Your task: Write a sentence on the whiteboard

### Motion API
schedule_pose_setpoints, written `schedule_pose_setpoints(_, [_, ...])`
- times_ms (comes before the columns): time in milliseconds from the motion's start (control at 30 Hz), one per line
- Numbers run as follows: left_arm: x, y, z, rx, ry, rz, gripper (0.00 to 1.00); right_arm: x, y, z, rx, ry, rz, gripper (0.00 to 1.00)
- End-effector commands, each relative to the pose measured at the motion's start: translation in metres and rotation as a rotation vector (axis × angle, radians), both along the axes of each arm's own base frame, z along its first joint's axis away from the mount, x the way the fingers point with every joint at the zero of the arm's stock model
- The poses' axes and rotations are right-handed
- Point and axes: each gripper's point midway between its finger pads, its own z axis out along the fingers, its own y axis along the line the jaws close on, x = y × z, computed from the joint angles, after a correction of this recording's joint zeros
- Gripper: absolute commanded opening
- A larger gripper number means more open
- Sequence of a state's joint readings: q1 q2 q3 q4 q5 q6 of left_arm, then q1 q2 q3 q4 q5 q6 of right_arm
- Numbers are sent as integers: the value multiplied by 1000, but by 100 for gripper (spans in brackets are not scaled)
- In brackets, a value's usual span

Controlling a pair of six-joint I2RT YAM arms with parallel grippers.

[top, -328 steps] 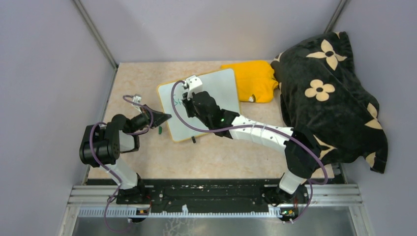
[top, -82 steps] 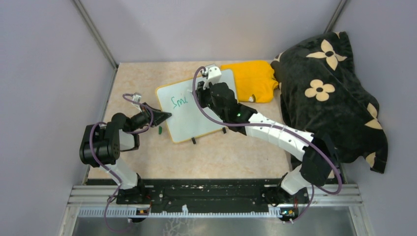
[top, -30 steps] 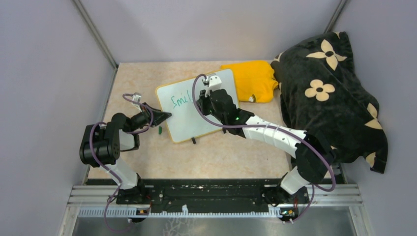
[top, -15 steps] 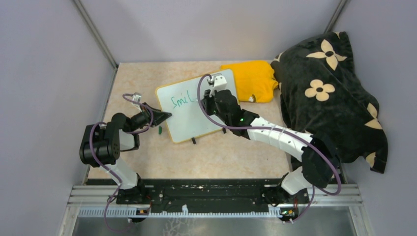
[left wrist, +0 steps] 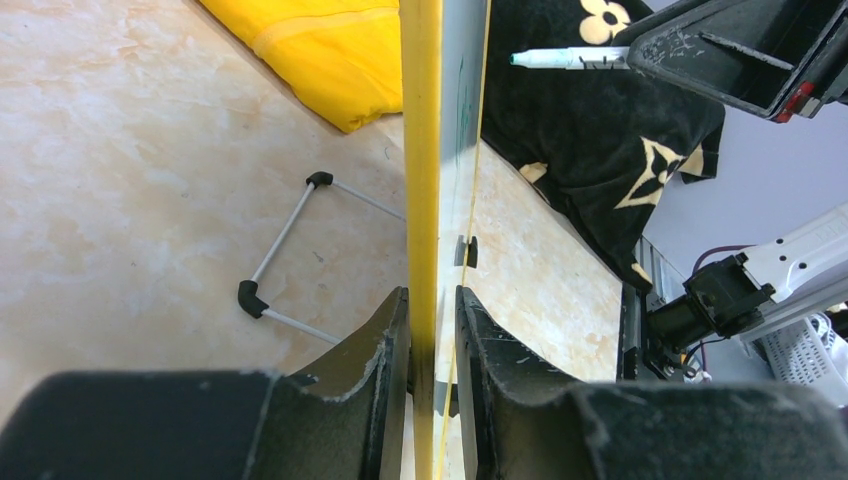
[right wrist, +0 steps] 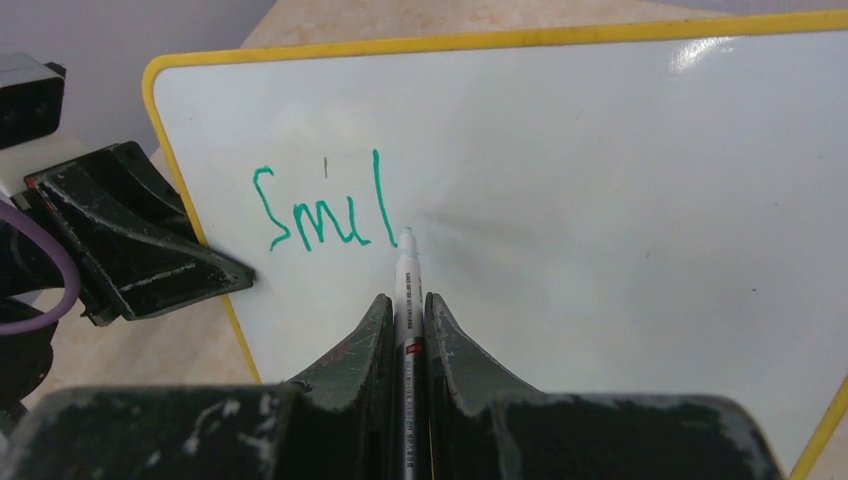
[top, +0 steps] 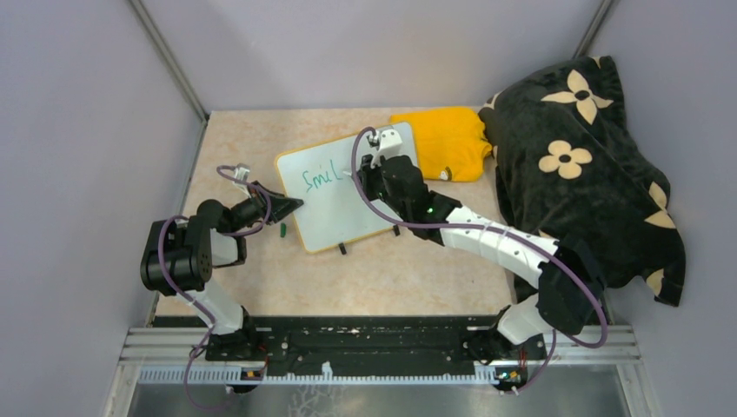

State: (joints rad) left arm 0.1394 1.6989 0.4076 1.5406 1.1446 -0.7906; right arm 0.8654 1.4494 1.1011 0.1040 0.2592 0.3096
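Green ink on glossy white: item, one whiteboard [top: 335, 217], yellow-rimmed, with rounded corners.

- Location: mid-table, with a yellow cloth [top: 448, 143] touching its far right corner and a black flowered blanket [top: 578, 165] beyond that.
- Sentence [right wrist: 320, 215]: four letters so far, "Smil", in the board's upper left part. The rest of the face is bare.
- Left gripper [left wrist: 430, 300]: jaws pinched on the board's left rim, steadying it.
- Right gripper [right wrist: 407, 302]: clamped on a white marker [right wrist: 406, 260]. The barrel runs straight out between the fingers.
- Tip: at the foot of the "l", on its right side. Whether it presses the surface or sits just off it cannot be told.
- Governing relation: blank board lies to the right of the tip, away from the pinched rim. The line of writing runs along the board's long axis, with the marker roughly square to it.
- Judgement: the word is unfinished, and the next stroke likely falls just right of the "l". The right arm does the work and the left only braces.
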Motion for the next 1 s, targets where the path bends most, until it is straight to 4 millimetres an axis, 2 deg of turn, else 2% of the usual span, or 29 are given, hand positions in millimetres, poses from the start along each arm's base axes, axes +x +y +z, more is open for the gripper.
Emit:
schedule_pose_setpoints(0, [-1,-2,13,26,-92,-17,29,9,9,43,86,-75,11,0])
schedule_pose_setpoints(467, [0,-3,14,26,-92,-18,29,17,11,29,53,-51,-9,0])
schedule_pose_setpoints(967, [0,-2,13,27,-92,-18,29,25,1,16,31,-25,-47,0])
